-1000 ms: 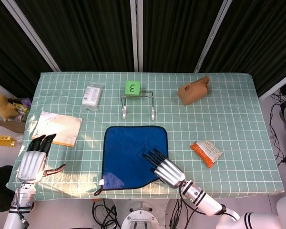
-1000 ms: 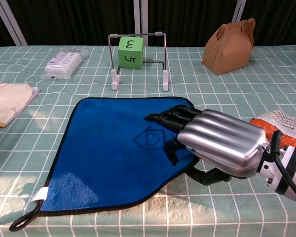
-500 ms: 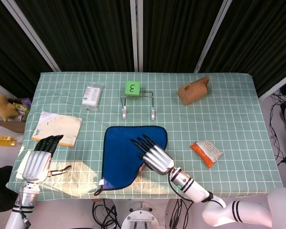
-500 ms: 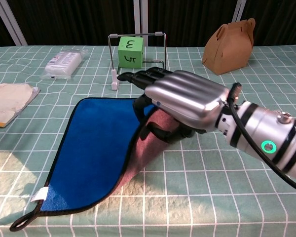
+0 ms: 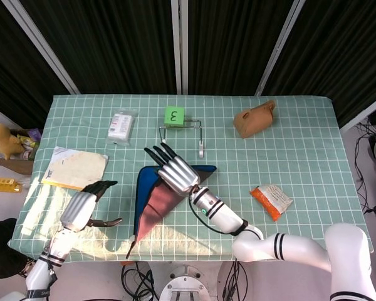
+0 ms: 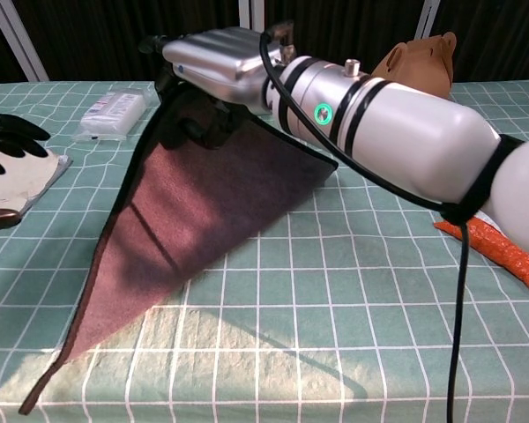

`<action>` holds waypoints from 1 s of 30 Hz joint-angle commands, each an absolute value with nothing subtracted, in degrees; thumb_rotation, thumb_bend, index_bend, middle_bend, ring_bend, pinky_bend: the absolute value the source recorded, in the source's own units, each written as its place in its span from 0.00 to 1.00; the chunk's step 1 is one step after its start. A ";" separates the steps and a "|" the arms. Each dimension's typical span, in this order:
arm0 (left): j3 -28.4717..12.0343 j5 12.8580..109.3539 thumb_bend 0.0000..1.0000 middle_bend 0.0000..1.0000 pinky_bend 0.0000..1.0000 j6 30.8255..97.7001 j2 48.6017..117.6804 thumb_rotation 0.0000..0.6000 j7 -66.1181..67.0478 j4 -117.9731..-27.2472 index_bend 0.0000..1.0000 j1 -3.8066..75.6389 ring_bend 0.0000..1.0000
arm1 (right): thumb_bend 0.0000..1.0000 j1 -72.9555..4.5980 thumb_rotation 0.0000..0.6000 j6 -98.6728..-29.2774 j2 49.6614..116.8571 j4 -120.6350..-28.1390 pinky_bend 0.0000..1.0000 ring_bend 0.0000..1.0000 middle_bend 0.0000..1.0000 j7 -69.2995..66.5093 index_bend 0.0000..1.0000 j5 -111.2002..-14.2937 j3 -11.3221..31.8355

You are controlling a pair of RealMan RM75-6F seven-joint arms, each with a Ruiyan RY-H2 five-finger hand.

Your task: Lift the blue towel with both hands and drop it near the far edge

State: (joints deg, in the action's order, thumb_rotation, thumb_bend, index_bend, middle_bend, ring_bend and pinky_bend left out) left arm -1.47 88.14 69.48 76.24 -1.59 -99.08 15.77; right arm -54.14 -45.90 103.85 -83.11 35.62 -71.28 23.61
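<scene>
The blue towel [image 5: 143, 186] lies at the table's front middle, and its right part is pulled up and folded over, so the brownish underside [image 5: 160, 207] faces the head view. My right hand [image 5: 173, 170] grips the raised towel edge from above. In the chest view the right hand [image 6: 210, 63] is high up and the towel [image 6: 185, 220] hangs from it down to the table at the front left. My left hand [image 5: 83, 209] hovers open to the left of the towel, apart from it. Only the left hand's dark fingertips [image 6: 7, 139] show at the chest view's left edge.
A green cube [image 5: 174, 115] marked 3 sits on a wire stand [image 5: 200, 139] behind the towel. A white packet [image 5: 121, 125] and a brown paper box [image 5: 254, 119] lie near the far edge. A beige sheet [image 5: 75, 168] is at the left, an orange packet [image 5: 271, 199] at the right.
My right hand has risen and moved toward the far left with the towel's right side, turning the brown underside up. My left hand has moved right, closer to the towel.
</scene>
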 commanded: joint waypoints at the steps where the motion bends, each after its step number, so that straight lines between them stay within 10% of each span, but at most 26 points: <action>1: -2.45 86.09 0.02 0.21 0.26 64.81 77.40 0.42 -5.82 -99.30 0.16 19.01 0.18 | 0.53 -56.54 1.00 -45.55 104.88 -81.01 0.00 0.00 0.00 36.02 0.88 -68.65 25.26; 23: -3.02 76.00 0.09 0.35 0.45 57.11 81.56 0.41 -6.23 -93.05 0.31 23.01 0.35 | 0.53 -62.75 1.00 -50.82 104.33 -75.24 0.00 0.00 0.00 28.34 0.90 -65.51 25.99; 30: -3.21 75.26 0.27 0.44 0.53 57.33 82.87 0.79 -7.14 -92.25 0.45 23.14 0.43 | 0.53 -61.68 1.00 -53.31 102.44 -77.50 0.00 0.00 0.00 26.92 0.90 -66.57 24.17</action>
